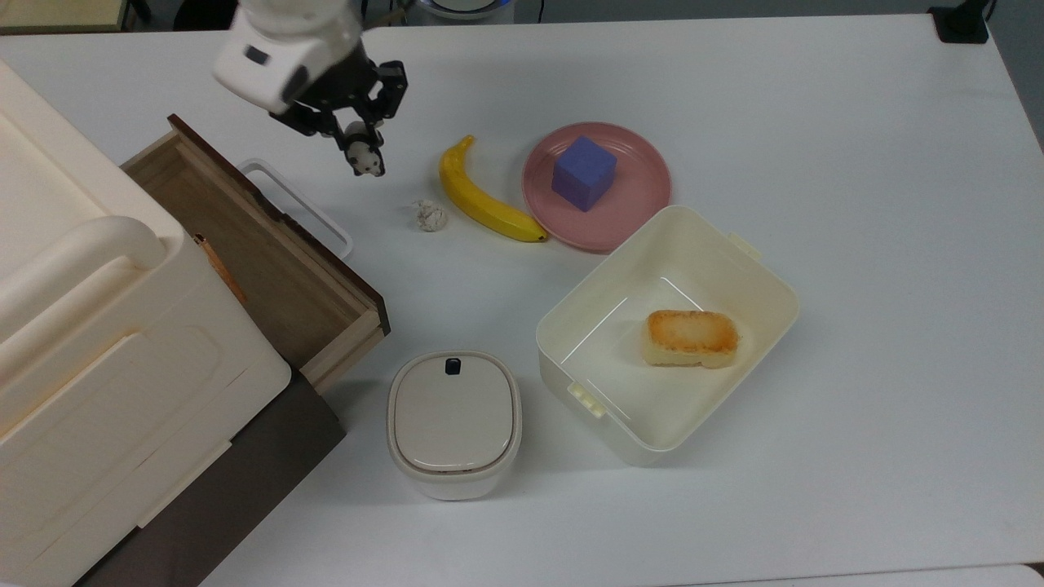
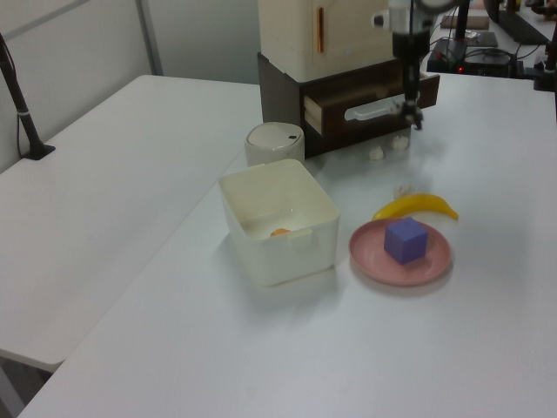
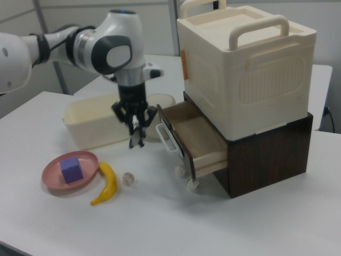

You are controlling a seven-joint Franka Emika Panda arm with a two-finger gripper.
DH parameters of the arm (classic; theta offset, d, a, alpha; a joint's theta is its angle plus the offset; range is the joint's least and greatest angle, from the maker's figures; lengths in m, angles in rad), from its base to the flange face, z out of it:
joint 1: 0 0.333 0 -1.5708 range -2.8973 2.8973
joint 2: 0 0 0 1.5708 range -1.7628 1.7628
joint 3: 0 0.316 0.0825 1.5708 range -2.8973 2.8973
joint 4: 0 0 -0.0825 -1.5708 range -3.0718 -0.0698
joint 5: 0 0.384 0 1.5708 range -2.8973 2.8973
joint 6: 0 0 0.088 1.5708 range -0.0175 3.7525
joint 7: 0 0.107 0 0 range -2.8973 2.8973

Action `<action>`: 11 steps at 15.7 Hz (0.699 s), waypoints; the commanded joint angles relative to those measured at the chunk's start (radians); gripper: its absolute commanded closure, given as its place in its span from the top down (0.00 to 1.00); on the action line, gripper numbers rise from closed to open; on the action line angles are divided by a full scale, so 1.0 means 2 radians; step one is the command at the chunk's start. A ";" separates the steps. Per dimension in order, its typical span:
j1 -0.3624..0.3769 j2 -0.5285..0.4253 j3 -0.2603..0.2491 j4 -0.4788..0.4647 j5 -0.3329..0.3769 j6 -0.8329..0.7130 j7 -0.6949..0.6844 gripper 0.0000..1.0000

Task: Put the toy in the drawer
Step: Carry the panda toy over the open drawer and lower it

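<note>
A white table (image 1: 816,122) is carrying a banana (image 1: 481,200), pink plate (image 1: 636,204), whitish wad (image 1: 430,216), cream tub (image 1: 758,277), lidded container (image 1: 453,422) and a dark cabinet (image 1: 245,481) near one edge.

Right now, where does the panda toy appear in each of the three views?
Top view: the toy hangs from the end effector, upper left, right of the drawer.
Left view: top right, the toy before the drawer front.
Right view: centre, the toy held above the table.
Shared landmark: the banana, nearby in all.
</note>
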 commanded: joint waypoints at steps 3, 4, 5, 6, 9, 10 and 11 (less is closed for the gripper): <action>-0.040 0.001 -0.004 0.016 0.076 0.132 0.110 0.00; -0.045 0.002 -0.004 0.015 0.085 0.166 0.137 0.00; -0.046 0.004 -0.004 0.015 0.085 0.185 0.148 0.00; -0.048 0.005 -0.004 0.015 0.085 0.199 0.153 0.00; -0.062 0.016 -0.008 0.015 0.085 0.225 0.154 0.00; -0.066 0.018 -0.009 0.015 0.085 0.227 0.152 0.00; -0.069 0.020 -0.009 0.015 0.085 0.227 0.154 0.33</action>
